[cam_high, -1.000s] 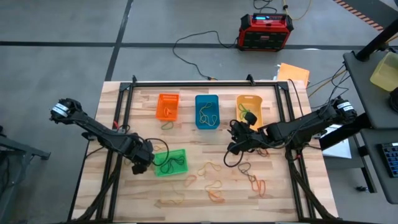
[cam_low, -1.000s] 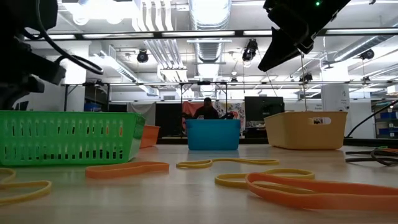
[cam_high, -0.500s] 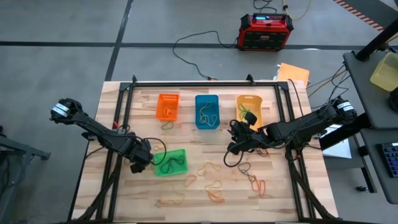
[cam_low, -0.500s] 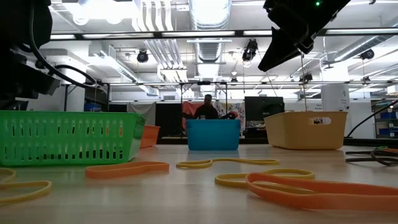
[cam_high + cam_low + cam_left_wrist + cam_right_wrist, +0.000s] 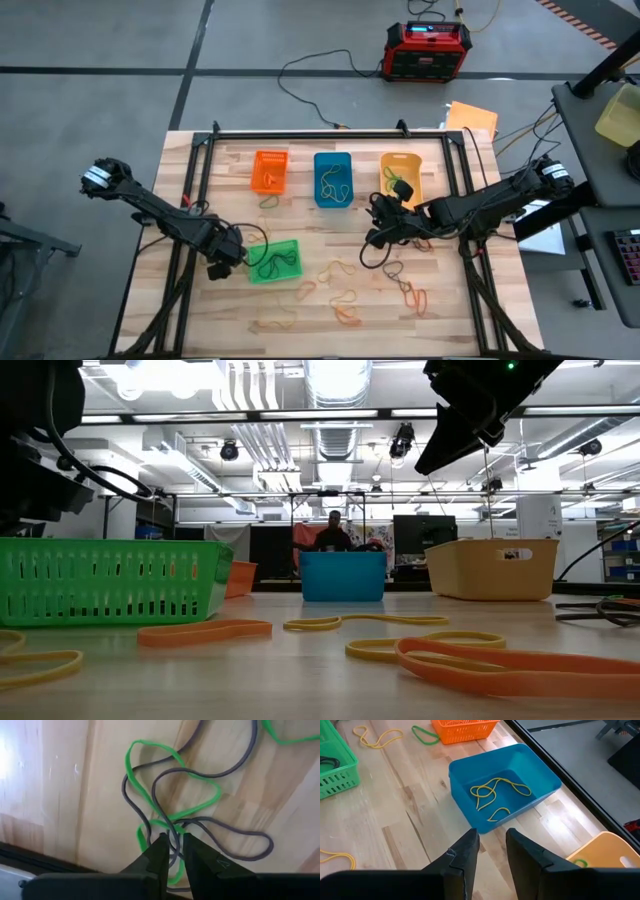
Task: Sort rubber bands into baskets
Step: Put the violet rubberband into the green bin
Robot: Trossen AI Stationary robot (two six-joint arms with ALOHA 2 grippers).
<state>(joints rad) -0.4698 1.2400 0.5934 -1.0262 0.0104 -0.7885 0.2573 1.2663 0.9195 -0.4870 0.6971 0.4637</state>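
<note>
Pale wood fills the high view: the table (image 5: 200,180) carries four baskets, orange basket (image 5: 270,171), blue basket (image 5: 333,179) and yellow-orange basket (image 5: 401,176) in a row at the far side, green basket (image 5: 274,260) nearer the front. Loose rubber bands (image 5: 345,297) lie scattered on the front boards. The left gripper (image 5: 224,262) sits just beside the green basket's left edge; the right gripper (image 5: 376,237) hangs between the blue and yellow-orange baskets, a little in front of them. Low view now: green basket (image 5: 110,580) at left, blue basket (image 5: 343,576) centre, an orange band (image 5: 205,631) flat on the wood up close. Left wrist view: the left gripper (image 5: 172,847) has its fingers nearly together, over a tangle of one green band (image 5: 172,784) and one dark band (image 5: 227,840) lying on bare wood. Right wrist view: the right gripper (image 5: 492,842), fingers slightly apart and holding nothing, hovers beside the blue basket (image 5: 540,772), which holds yellow bands (image 5: 495,792).
</note>
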